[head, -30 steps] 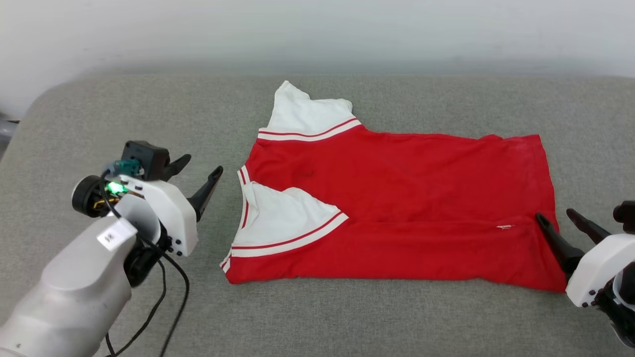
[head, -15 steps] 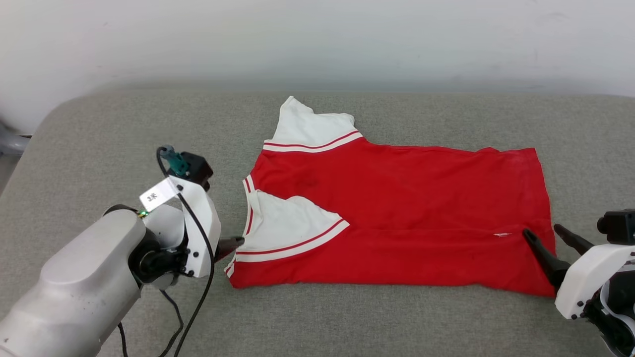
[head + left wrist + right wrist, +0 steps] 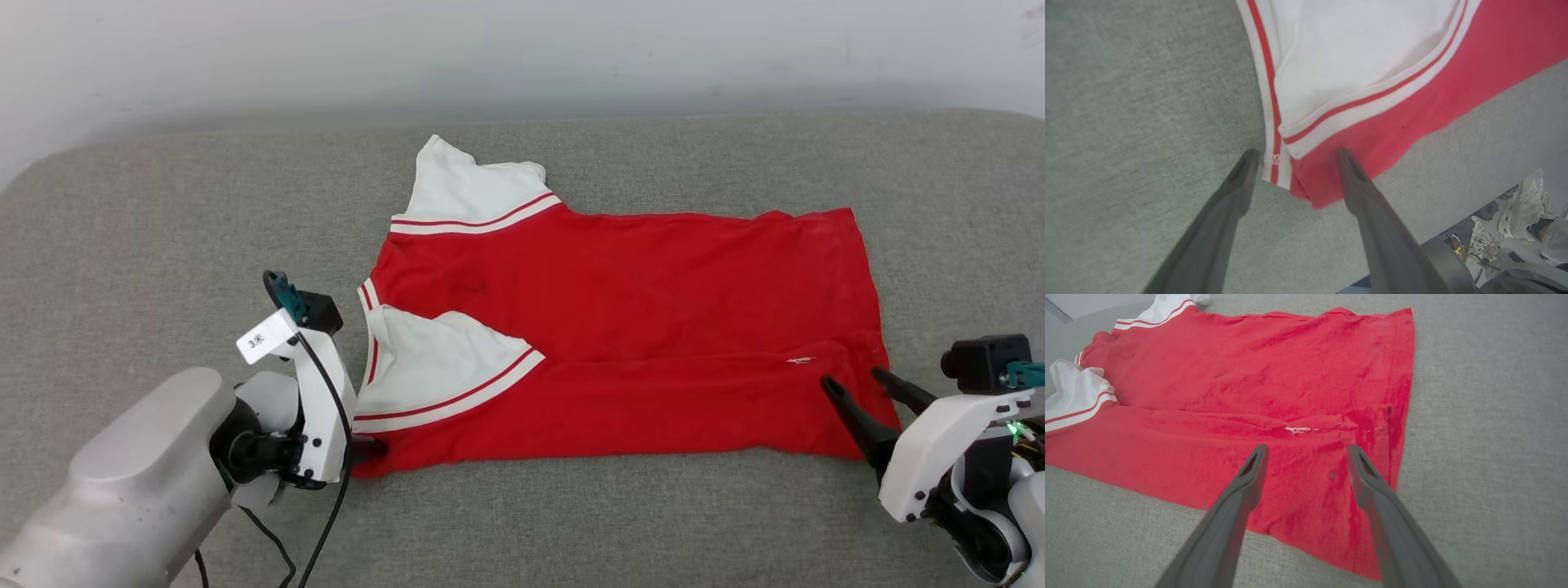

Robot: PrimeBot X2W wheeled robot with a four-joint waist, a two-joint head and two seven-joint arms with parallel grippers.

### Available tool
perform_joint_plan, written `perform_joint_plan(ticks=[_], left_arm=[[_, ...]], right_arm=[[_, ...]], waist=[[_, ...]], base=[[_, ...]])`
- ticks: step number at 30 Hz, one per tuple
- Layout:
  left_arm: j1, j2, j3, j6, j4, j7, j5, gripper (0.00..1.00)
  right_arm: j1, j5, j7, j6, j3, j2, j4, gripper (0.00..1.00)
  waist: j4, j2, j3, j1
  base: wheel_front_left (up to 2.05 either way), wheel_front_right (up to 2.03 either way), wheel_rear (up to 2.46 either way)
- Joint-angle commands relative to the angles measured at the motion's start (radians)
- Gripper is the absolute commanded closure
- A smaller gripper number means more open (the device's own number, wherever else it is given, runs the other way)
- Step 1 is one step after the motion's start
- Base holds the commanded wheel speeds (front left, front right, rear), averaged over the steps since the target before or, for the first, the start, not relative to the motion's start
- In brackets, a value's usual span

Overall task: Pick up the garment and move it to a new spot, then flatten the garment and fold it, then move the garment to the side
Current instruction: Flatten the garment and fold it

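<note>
The garment [image 3: 653,327] lies spread on the grey cushion, red face up, no lettering showing. One white sleeve points to the far side and the other [image 3: 424,367] is folded over the body. My left gripper [image 3: 369,447] is low at the near left corner. In the left wrist view it [image 3: 1297,157] stands open with the striped collar end and red corner [image 3: 1306,192] between its fingertips. My right gripper [image 3: 851,378] hangs open over the near right hem corner. In the right wrist view it [image 3: 1307,451] frames red cloth [image 3: 1274,375] near a small white mark [image 3: 1296,429].
The grey cushioned surface [image 3: 163,229] runs wide on all sides, with a pale wall [image 3: 522,49] behind it. The left wrist view shows the cushion's near edge, with a person's shoe [image 3: 1521,212] on the floor beyond it. A black cable [image 3: 326,506] hangs from my left wrist.
The camera has shifted. My left gripper has turned and dropped from beside the collar to the garment's near left corner. The right gripper has edged in over the hem. Both stay open.
</note>
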Motion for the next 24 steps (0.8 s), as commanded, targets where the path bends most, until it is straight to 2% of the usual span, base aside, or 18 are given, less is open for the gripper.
perform_joint_plan(ticks=[1,8,9,10,11,19,24], left_arm=[[0.017,-0.010,-0.004,-0.006,0.013,-0.002,-0.004,0.00],[0.053,-0.032,-0.028,-0.018,0.064,-0.019,-0.005,0.00],[0.055,-0.034,-0.024,-0.020,0.068,-0.029,-0.006,0.37],[0.055,-0.036,-0.028,-0.023,0.070,-0.038,0.001,0.87],[0.056,-0.037,-0.030,-0.024,0.070,-0.045,0.001,1.00],[0.023,-0.014,-0.030,-0.031,0.025,-0.123,0.017,1.00],[0.011,0.007,-0.043,-0.032,-0.028,-0.149,0.034,1.00]], right_arm=[[-0.017,-0.008,0.001,-0.001,0.005,0.008,-0.002,0.00],[-0.033,-0.003,0.001,-0.001,0.019,0.007,0.011,0.00],[-0.036,-0.001,-0.002,-0.001,0.020,0.003,0.012,0.00],[-0.038,0.001,-0.003,-0.001,0.019,-0.001,0.013,0.00],[-0.040,0.001,-0.004,-0.001,0.019,-0.005,0.014,0.00],[-0.090,-0.005,0.031,-0.001,0.016,-0.087,0.001,0.00],[-0.127,-0.003,0.169,-0.001,0.057,-0.170,-0.025,0.00]], waist=[[-0.010,0.0000,0.011,0.0000],[-0.019,0.0000,0.019,0.0000],[-0.019,0.0000,0.017,0.0000],[-0.018,0.0000,0.015,0.0000],[-0.017,0.0000,0.012,0.0000],[0.000,0.0000,-0.017,0.0000],[0.007,0.0000,-0.024,0.0000]], base=[[0.00,0.00,0.00],[0.00,0.00,0.00],[0.00,0.00,0.00],[0.00,0.00,0.00],[0.00,0.00,0.00],[0.00,0.00,0.00],[0.00,0.00,0.00]])
